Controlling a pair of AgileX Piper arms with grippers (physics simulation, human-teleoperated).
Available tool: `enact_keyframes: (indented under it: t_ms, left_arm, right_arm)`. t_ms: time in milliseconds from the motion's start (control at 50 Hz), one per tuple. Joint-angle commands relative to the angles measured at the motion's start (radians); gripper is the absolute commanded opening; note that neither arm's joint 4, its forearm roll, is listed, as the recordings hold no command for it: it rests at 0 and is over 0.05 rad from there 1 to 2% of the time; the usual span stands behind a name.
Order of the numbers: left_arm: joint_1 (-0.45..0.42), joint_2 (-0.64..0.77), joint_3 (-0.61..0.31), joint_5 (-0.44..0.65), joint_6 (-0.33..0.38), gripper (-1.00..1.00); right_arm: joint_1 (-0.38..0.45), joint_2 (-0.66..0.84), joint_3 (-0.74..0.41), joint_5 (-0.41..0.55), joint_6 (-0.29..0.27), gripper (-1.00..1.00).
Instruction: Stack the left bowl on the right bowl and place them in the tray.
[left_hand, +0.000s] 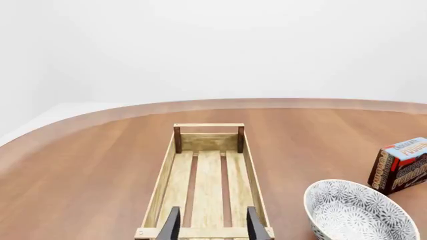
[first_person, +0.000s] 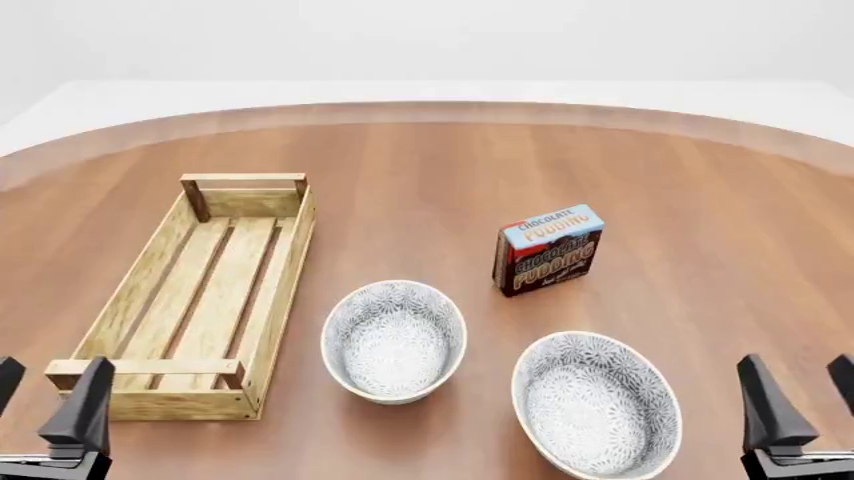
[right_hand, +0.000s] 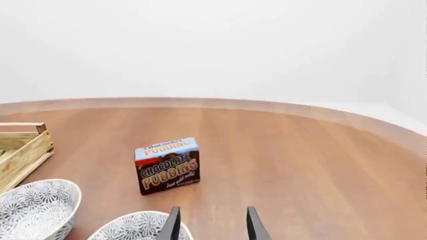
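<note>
Bowls (first_person: 395, 340) two, tray (first_person: 134, 300) one, box (first_person: 549, 249) one

Right bowl (first_person: 597, 404) cut off below

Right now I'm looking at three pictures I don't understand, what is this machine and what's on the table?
These are simulator renders of two robot arms at a wooden table. The front view looks down from above and behind the arms; the other two come from cameras behind each pincer. The left pincer and right pincer are both open and hold nothing. On the table lie an empty tray on the left, the left bowl, the right bowl, and a pudding box behind the bowls.
</note>
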Motion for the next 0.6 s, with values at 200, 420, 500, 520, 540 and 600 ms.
enact_keyframes:
  t_ms: [200,420,500,520,540,600]
  left_arm:
    - [0.0,0.0,0.0,0.0,0.0,1.0]
    - [0.0,0.0,0.0,0.0,0.0,1.0]
    - [0.0,0.0,0.0,0.0,0.0,1.0]
    - [0.0,0.0,0.0,0.0,0.0,1.0]
    - [0.0,0.0,0.0,0.0,0.0,1.0]
    - [0.0,0.0,0.0,0.0,0.0,1.0]
  right_arm:
    - [-0.032,0.004,-0.017,0.003,-0.047,1.0]
    - [0.144,0.337,-0.286,0.036,-0.069,1.0]
    - [0.24,0.533,-0.46,0.09,-0.095,1.0]
    - [0.271,0.563,-0.491,0.1,-0.085,1.0]
    - [0.271,0.563,-0.492,0.101,-0.085,1.0]
    - [0.324,0.675,-0.582,0.133,-0.08,1.0]
